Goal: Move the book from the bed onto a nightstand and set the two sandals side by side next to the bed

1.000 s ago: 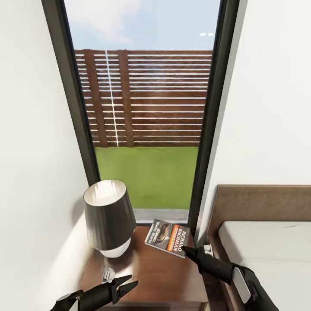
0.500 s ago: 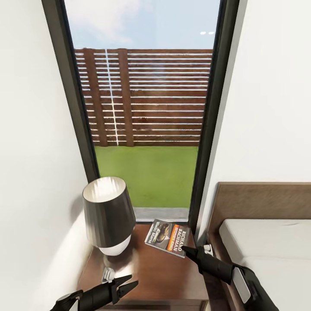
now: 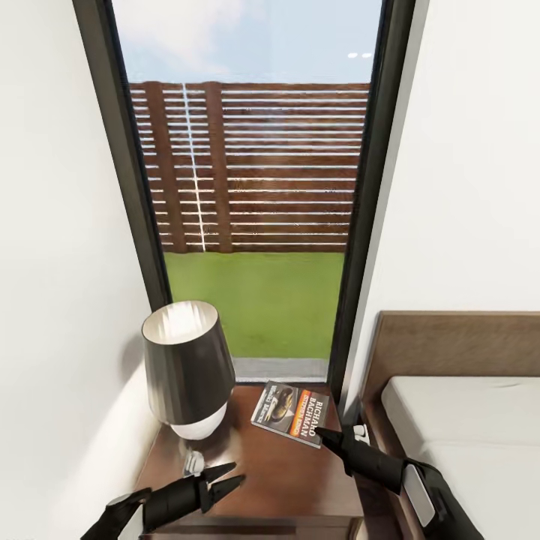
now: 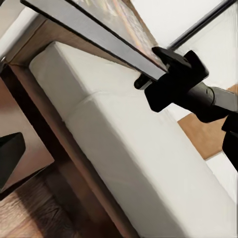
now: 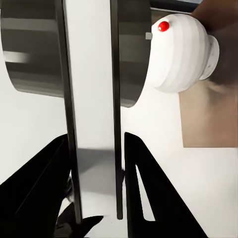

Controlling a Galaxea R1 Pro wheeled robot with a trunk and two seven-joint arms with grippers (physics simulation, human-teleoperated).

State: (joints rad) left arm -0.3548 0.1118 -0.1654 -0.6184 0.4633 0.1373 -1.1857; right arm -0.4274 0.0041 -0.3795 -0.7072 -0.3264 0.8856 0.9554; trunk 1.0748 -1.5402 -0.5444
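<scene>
Right fingers (image 3: 324,434) hiding book (image 3: 291,412) corner, nightstand (image 3: 262,465) cropped

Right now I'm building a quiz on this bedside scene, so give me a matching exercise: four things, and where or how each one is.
Things:
1. book
2. lamp
3. left tool
4. bed

Places or states:
A. open, over the nightstand's front
B. right of the nightstand
C. held at its edge by the right tool
D. standing at the nightstand's left rear

Pairs: 1-C, 2-D, 3-A, 4-B
</scene>
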